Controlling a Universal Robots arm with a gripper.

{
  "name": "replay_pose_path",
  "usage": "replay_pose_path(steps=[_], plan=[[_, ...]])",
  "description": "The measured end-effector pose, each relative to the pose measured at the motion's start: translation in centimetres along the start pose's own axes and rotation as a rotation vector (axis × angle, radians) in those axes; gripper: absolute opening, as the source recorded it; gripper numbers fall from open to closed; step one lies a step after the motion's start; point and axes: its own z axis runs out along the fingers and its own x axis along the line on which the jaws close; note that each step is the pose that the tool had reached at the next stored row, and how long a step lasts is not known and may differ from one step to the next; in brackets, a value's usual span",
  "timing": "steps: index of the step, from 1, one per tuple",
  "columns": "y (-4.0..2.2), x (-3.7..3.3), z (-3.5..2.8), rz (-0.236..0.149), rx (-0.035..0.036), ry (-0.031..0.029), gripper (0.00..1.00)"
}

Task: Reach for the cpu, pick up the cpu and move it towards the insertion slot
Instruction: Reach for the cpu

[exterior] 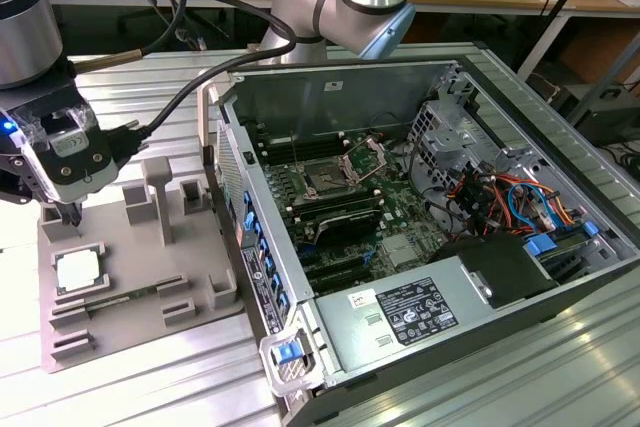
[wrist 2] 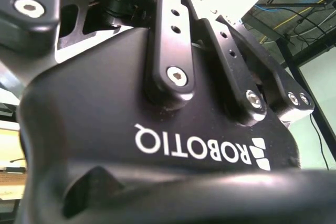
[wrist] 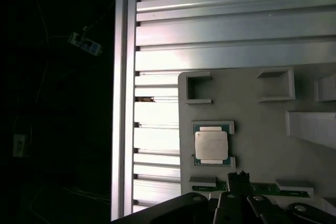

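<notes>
Whitish-silver flat square metal cpu [exterior: 79, 269] lies in a recess of the grey plastic fixture tray [exterior: 130, 299], on the tray's side away from the open grey metal computer case [exterior: 330, 87]. Black two-finger gripper [exterior: 68, 213] hangs over the tray near the cpu, not touching it. Its tips look pressed together, gripping nothing. Silver-framed square insertion slot with a dark centre [exterior: 325, 181] sits on the board inside the case, well apart from the tray. In the first wrist view the cpu [wrist: 211, 145] lies clear of the gripper [wrist: 239, 178].
</notes>
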Motion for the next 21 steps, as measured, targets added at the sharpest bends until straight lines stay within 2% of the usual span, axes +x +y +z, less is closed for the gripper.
replay_pose_path(steps=[21], plan=[[-0.02, 0.00, 0.54, 0.000, 0.0000, 0.0000, 0.11]])
